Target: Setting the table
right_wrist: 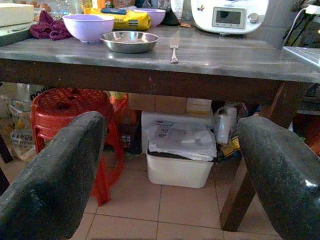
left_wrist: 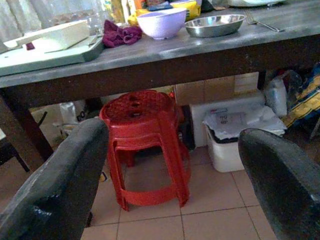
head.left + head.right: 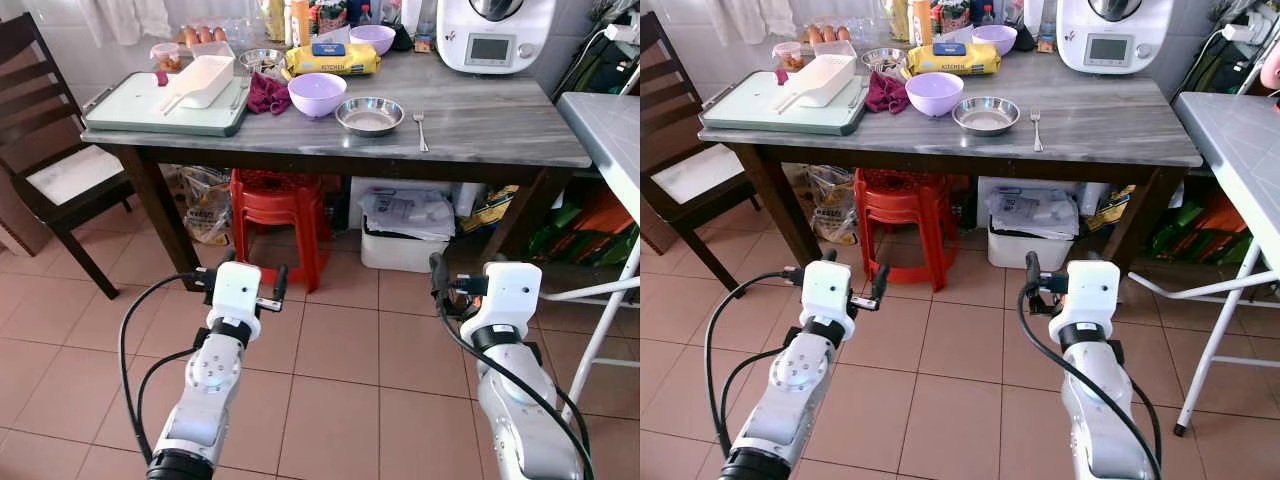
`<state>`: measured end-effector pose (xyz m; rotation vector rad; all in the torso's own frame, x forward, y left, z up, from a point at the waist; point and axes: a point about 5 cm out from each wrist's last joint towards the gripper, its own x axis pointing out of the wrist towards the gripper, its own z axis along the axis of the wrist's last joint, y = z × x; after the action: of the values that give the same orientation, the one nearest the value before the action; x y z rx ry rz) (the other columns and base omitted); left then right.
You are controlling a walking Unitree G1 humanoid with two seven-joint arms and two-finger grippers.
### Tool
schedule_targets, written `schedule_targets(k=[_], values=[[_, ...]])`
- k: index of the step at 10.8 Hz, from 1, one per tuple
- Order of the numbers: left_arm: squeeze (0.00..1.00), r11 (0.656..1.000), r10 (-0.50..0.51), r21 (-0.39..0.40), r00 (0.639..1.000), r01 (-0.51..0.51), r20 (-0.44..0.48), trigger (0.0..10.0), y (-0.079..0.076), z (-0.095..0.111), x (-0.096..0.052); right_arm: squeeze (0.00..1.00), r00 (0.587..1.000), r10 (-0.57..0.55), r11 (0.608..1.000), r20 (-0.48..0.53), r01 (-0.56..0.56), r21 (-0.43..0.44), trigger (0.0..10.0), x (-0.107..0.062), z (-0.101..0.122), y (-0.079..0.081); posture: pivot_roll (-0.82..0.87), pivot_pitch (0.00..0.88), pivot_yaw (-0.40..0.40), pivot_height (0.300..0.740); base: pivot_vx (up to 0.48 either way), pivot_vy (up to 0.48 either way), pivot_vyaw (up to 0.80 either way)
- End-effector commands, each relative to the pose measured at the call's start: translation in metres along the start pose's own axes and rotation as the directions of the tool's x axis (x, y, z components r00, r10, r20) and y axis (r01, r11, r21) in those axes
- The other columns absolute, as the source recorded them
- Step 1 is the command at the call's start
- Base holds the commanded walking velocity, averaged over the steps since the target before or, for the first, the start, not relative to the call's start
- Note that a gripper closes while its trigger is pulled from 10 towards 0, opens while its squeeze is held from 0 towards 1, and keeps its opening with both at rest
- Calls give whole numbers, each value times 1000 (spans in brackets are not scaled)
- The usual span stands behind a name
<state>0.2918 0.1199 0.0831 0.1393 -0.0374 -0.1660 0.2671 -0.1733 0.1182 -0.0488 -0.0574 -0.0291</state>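
Note:
A grey table (image 3: 500, 125) stands ahead of me across the tiled floor. On it are a steel bowl (image 3: 369, 115), a fork (image 3: 420, 130) to its right, and a lilac bowl (image 3: 317, 94) to its left. A second lilac bowl (image 3: 372, 38) is at the back. At the table's left end, a pale green tray (image 3: 130, 110) holds a white container (image 3: 203, 80). My left gripper (image 3: 248, 272) and right gripper (image 1: 172, 125) are both held low in front of the table, well short of it. Both are open with nothing between the fingers.
Stacked red stools (image 3: 278, 215), a white bin (image 3: 405, 235) and a plastic bag (image 3: 205, 205) sit under the table. A dark wooden chair (image 3: 50, 150) stands at the left and a white folding table (image 3: 610, 130) at the right. A maroon cloth (image 3: 267, 93), a yellow packet (image 3: 332, 60) and a white appliance (image 3: 495, 33) crowd the back.

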Motion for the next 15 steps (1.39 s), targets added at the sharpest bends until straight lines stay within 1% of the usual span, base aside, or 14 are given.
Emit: schedule_targets(k=[1, 3, 5, 8, 15], values=[[0, 1000, -12, 10, 1000, 12, -4, 10000, -3, -2, 1, 0, 1000, -6, 1000, 13, 6, 0, 10000, -2, 2, 0, -135, 38, 44, 740, 0, 0, 0], [0, 1000, -25, 7, 1000, 25, 1, 10000, -8, 0, 3, 0, 1000, -12, 1000, 16, 12, -4, 10000, 0, 3, -2, -129, 40, 46, 740, 0, 0, 0], [0, 999, -47, 14, 999, 47, 9, 10000, -5, 3, 3, 0, 1000, -7, 1000, 16, 7, 10, 10000, 3, 2, 3, -103, 48, 53, 740, 0, 0, 0], [0, 998, -65, 22, 998, 65, 2, 10000, -2, 2, 0, 0, 1000, -6, 1000, 3, 6, 20, 10000, 1, -2, 6, -100, 63, 64, 740, 0, 0, 0], [0, 995, -94, 20, 996, 94, 1, 10000, -2, 3, 1, 0, 1000, -20, 1000, 7, 20, 21, 10000, 1, -2, 6, -99, 57, 77, 740, 0, -295, 0]])
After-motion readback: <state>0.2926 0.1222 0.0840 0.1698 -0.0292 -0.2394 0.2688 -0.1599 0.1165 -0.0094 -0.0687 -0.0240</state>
